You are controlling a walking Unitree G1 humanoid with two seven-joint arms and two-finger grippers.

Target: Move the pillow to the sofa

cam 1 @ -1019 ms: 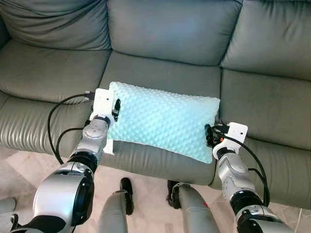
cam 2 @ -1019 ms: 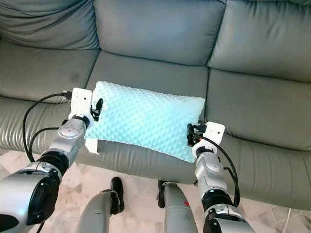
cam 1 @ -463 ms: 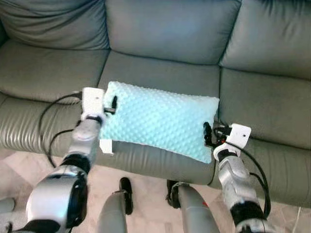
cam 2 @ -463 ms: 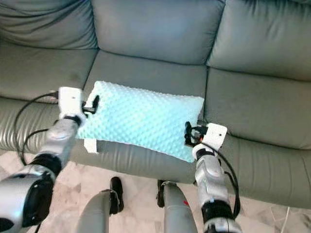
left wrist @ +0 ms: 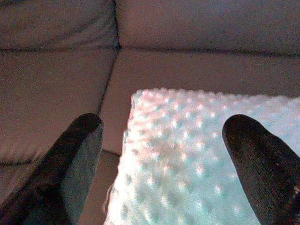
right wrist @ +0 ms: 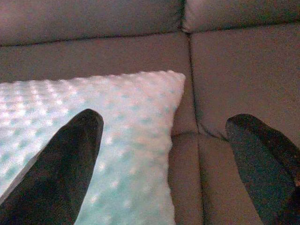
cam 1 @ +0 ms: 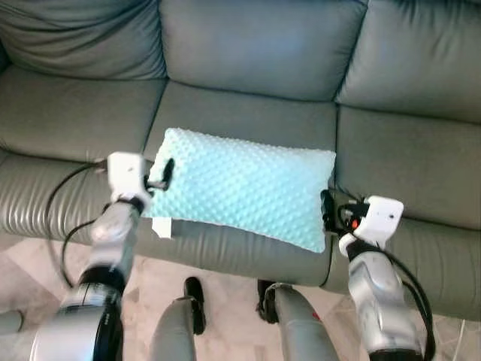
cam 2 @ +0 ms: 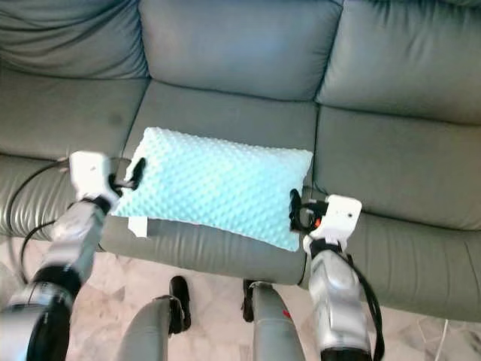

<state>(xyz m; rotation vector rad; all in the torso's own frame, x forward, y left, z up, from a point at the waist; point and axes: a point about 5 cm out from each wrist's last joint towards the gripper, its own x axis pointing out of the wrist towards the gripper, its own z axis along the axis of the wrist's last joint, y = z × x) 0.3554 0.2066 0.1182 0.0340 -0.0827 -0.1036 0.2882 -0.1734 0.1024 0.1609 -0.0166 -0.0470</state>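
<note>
Pillow (cam 1: 244, 186) of pale mint, dimpled fabric lay flat on the middle seat cushion of the grey leather sofa (cam 1: 255, 53), its long side running across the seat and its near edge close to the cushion's front lip, with a small white tag (cam 1: 161, 226) hanging at its near left corner.

Judged from its puffed, rounded edges, it looked soft, light and easily squashed; it would likely fold or sag if lifted from one end alone, so the two short ends seemed the sensible places to hold it, one gripper to each, pinching a good depth of the stuffing rather than the cover only. The nubbly cloth appeared to offer fair grip, and nothing about it seemed breakable.

The left gripper (cam 1: 160, 177) stood at the pillow's left short end, its forearm reaching up from the floor side over the cushion's front. In the left wrist view its two black fingers (left wrist: 70, 171) were spread wide apart, gripping nothing, with the pillow's corner lying between them.

The right gripper (cam 1: 328, 210) sat just beside the near right corner, at the seam between the middle and right cushions. Its fingers (right wrist: 61, 171) were likewise parted and empty in the right wrist view, one over the pillow and the other over bare leather.

With the pillow resting on the seat, the task looked all but done.
</note>
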